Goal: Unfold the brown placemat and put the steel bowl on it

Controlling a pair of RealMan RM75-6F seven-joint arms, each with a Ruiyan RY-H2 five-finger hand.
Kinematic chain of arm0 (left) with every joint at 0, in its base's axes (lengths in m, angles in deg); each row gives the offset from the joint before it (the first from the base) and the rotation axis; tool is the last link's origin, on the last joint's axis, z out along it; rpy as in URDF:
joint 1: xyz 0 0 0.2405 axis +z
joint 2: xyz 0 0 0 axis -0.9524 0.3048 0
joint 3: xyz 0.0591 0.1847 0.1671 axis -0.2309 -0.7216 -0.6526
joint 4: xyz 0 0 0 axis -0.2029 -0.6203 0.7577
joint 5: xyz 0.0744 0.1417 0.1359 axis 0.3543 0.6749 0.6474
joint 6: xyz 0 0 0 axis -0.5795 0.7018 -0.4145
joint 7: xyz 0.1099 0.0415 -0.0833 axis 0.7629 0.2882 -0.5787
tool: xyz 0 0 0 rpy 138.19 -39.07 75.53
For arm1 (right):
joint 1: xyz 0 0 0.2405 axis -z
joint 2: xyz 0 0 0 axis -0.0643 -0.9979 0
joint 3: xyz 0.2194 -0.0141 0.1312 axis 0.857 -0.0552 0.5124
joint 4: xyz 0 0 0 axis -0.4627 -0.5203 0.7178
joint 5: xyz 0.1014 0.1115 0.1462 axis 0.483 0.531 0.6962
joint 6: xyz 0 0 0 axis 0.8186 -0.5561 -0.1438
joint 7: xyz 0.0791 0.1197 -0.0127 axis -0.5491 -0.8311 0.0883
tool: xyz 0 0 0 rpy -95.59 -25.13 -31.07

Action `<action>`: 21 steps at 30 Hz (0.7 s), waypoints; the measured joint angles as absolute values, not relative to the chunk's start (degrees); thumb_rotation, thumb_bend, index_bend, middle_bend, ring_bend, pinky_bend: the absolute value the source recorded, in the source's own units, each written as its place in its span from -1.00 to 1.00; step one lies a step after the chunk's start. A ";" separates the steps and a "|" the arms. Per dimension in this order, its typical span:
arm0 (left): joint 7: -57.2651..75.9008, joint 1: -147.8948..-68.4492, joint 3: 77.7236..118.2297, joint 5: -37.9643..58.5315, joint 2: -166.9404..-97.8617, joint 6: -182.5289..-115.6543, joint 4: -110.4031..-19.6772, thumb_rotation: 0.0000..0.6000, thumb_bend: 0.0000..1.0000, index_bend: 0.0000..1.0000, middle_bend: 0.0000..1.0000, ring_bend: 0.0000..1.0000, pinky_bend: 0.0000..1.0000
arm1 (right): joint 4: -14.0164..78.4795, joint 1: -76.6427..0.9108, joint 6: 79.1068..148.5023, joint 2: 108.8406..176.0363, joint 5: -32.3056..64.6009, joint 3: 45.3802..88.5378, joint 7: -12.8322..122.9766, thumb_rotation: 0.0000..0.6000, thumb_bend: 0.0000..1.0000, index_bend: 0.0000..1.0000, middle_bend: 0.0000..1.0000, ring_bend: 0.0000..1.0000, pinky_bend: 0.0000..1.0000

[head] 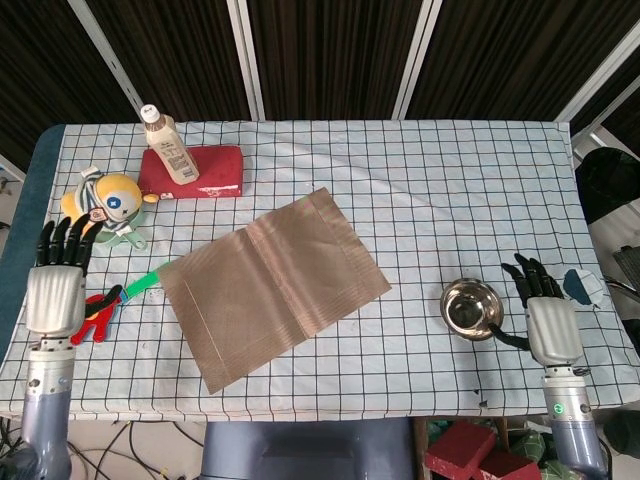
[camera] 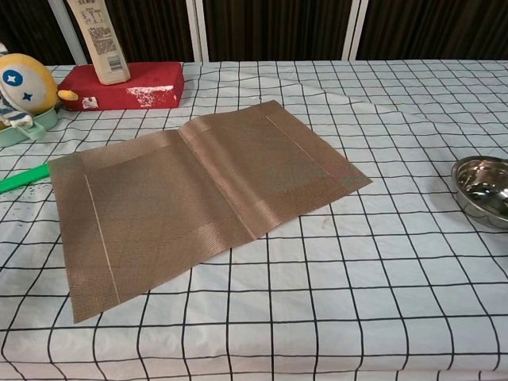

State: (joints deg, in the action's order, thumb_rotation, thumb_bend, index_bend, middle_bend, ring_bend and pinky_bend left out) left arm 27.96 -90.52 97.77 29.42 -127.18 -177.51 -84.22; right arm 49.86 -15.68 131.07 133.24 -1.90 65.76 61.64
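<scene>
The checked table (head: 430, 180) bears a flat placemat (head: 270, 285), bowl (head: 470, 309), red block (head: 205, 170), doll (head: 105, 203) and clapper (head: 100, 305).

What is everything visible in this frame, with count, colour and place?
placemat: 1, brown, unfolded flat at table centre
steel bowl: 1, silver, on the cloth right of the placemat, not on it
bottle: 1, tan with white cap, on the red block
red block: 1, red, far left
round toy: 1, yellow and white, left edge
hand-shaped toy: 1, red with green handle, left of placemat
tablecloth: 1, white with black grid
left robot hand: 1, grey and black, left edge, holding nothing
right robot hand: 1, beside the bowl, fingers apart
</scene>
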 measured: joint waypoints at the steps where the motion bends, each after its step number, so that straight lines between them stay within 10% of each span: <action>1: 27.73 -89.64 97.20 30.39 -126.62 -178.52 -84.83 1.00 -0.98 -0.76 -0.88 -0.97 -0.98 | 49.90 -15.80 130.97 133.18 -1.98 65.75 61.95 1.00 -0.93 -0.67 -0.90 -0.92 -0.68; 21: 17.46 -84.60 98.18 29.95 -126.49 -180.57 -80.77 1.00 -0.98 -0.78 -0.88 -0.97 -0.98 | 53.05 -29.79 115.09 135.74 -0.76 68.00 82.69 1.00 -0.98 -0.55 -0.84 -0.90 -0.68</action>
State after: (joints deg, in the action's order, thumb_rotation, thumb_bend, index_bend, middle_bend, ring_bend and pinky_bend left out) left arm 17.46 -84.60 98.18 29.95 -126.49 -180.57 -80.77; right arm 53.05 -29.79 115.09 135.74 -0.76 68.00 82.69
